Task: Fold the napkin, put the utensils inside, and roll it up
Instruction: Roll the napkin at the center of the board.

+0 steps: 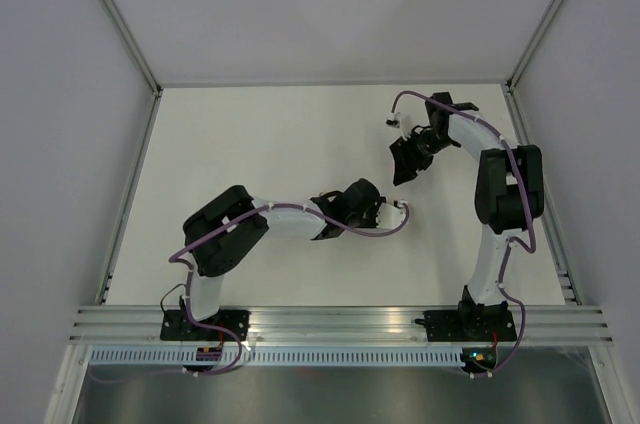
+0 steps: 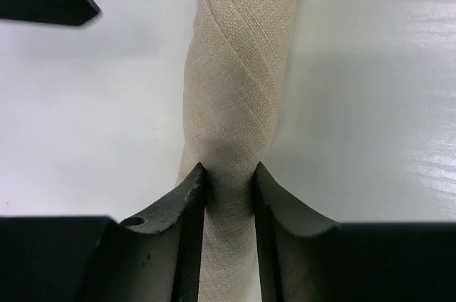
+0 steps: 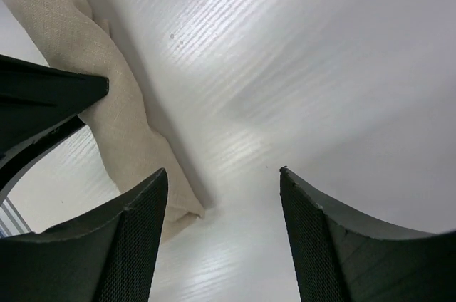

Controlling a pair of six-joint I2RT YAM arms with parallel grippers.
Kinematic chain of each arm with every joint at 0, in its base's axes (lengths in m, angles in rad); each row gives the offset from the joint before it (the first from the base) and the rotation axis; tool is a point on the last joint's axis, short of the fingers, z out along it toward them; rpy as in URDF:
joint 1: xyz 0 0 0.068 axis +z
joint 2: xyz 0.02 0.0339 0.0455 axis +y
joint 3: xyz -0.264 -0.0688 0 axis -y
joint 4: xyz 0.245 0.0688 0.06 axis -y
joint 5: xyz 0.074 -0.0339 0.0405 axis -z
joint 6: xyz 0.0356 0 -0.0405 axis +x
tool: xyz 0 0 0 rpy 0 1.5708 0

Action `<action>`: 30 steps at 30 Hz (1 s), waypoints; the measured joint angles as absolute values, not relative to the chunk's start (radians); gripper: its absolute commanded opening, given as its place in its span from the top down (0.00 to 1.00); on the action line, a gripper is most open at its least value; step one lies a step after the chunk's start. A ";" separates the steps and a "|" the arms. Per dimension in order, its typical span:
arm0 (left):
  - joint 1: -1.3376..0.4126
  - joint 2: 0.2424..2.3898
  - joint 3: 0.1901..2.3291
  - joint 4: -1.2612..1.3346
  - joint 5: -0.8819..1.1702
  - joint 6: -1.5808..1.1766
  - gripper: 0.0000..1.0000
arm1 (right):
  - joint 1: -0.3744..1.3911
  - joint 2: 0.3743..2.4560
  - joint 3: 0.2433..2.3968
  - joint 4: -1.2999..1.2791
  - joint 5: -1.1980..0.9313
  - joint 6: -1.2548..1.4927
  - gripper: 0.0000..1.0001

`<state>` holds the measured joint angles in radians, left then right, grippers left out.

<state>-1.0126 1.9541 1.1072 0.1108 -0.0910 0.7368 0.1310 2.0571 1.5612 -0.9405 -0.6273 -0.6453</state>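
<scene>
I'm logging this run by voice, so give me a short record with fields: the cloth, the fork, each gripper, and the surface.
cloth: napkin rolled into a twisted tube
fork: not visible; cannot tell whether it is inside the roll
left gripper: left gripper closed on the napkin, one finger pressing each side of the roll
right gripper: right gripper open, nothing between its jaws; the napkin's end lies beside one finger
surface: white table, with the napkin's end resting on it

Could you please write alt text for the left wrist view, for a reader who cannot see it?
The left claw pinches a rolled beige napkin between its two dark fingers. The roll, marked by diagonal fold lines, runs straight away from the camera across a white table.
</scene>
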 measured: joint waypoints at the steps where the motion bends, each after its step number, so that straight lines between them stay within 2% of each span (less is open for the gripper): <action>1: -1.009 1.956 1.115 0.101 -0.085 0.727 0.69 | 0.115 2.032 1.547 -0.925 -0.621 -0.635 0.32; 11: -0.970 2.022 1.259 -0.014 -0.051 0.579 0.69 | 0.014 1.815 1.367 -0.893 -0.632 -0.606 0.43; 19: -0.962 2.101 1.417 -0.131 -0.054 0.416 0.68 | -0.036 1.811 1.269 -0.893 -0.632 -0.594 0.48; 30: -0.958 2.195 1.608 -0.275 -0.083 0.146 0.67 | -0.033 1.869 1.261 -0.828 -0.636 -0.518 0.53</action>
